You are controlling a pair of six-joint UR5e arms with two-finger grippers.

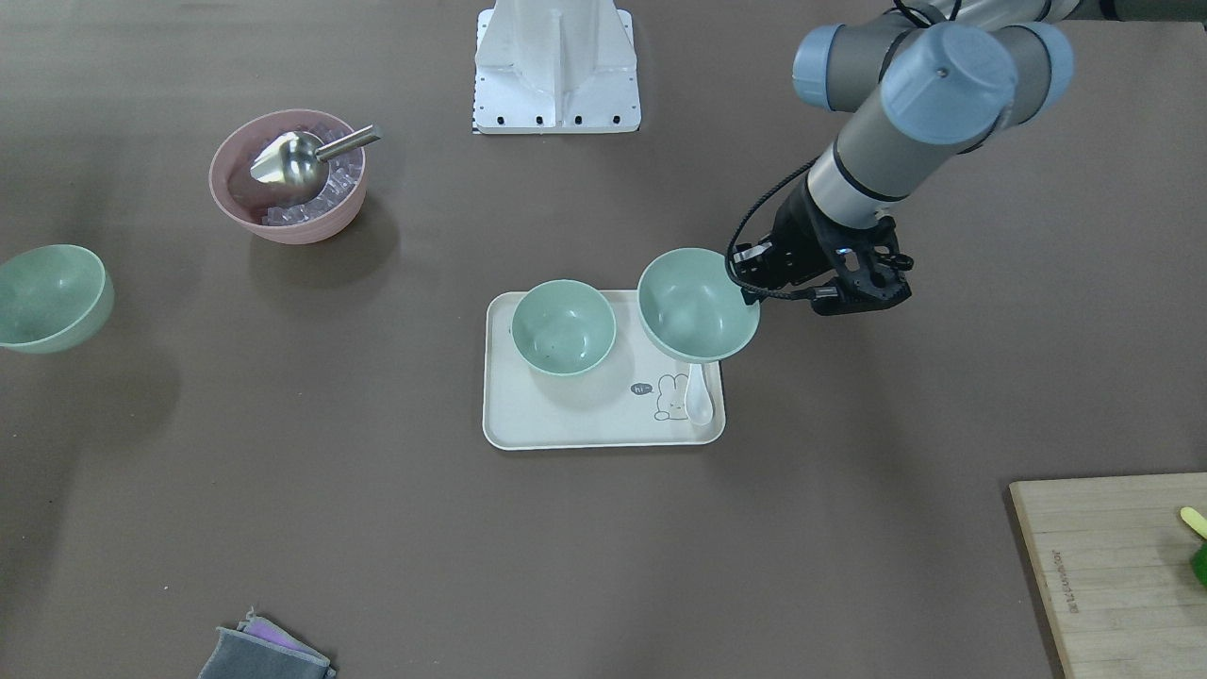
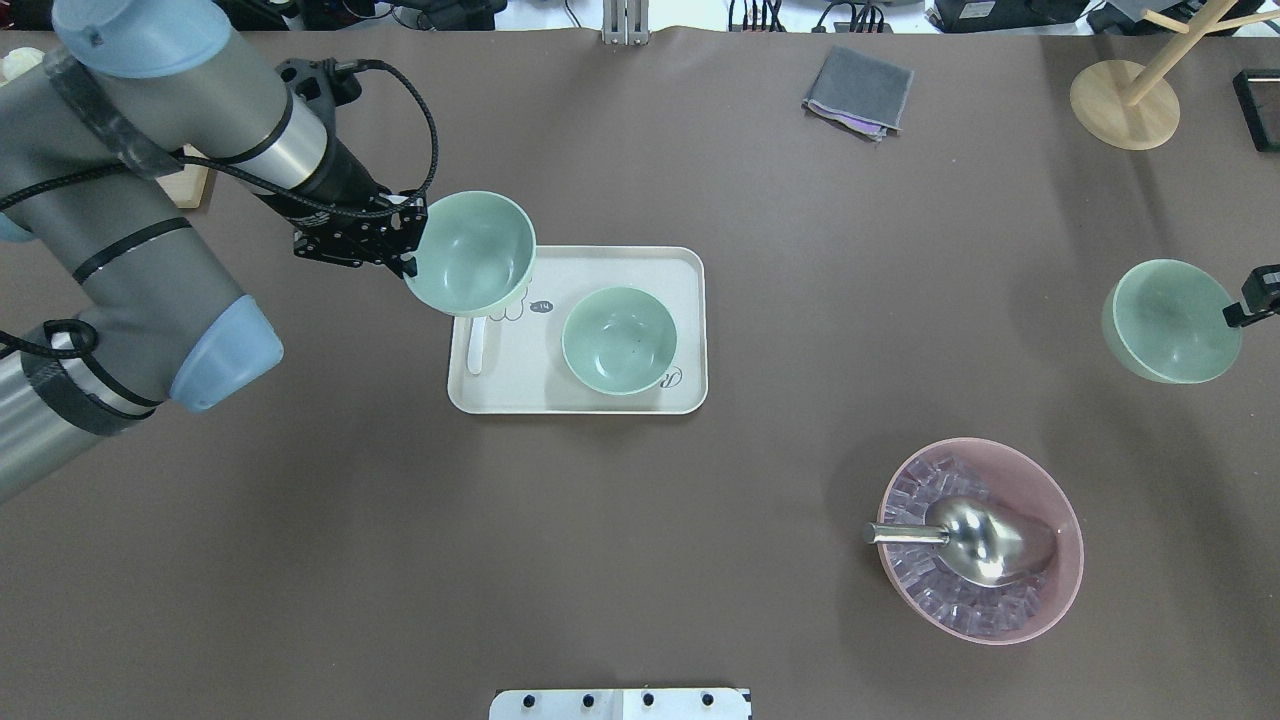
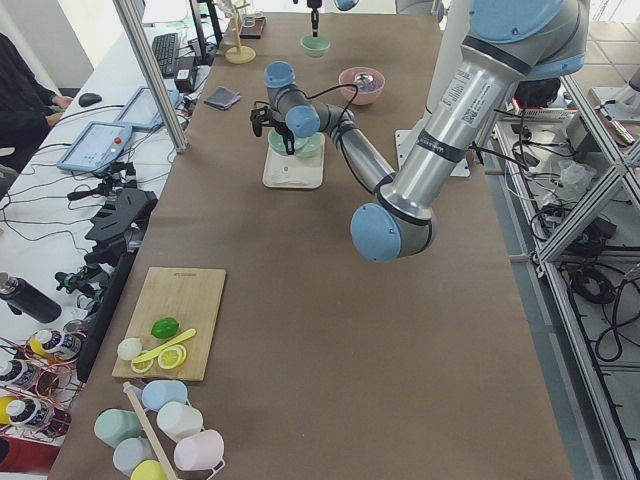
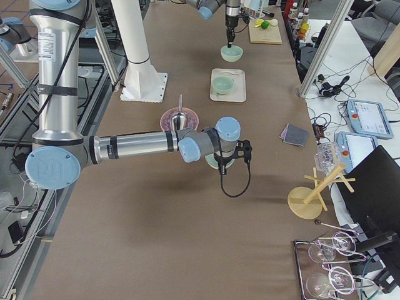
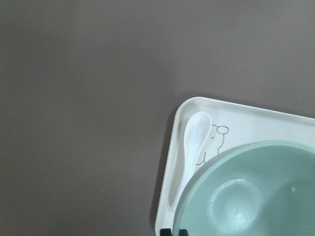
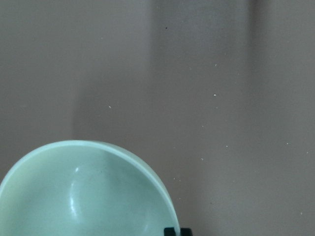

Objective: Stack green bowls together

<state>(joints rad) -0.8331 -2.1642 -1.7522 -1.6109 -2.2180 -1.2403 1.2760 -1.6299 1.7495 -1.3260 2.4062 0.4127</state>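
Brown table (image 1: 849,528); spoon (image 1: 699,401) half behind green bowl (image 1: 696,304)

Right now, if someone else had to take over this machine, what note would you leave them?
Left tool: shut on the rim of the first green bowl, held lifted over the end of the tray where the white spoon lies.
Right tool: shut on the rim of the second green bowl, apparently lifted, far out on the robot's right.
Third green bowl: upright on the tray.
Done: two bowls picked up; nothing stacked yet.
Left: lower each held bowl into the one on the tray.
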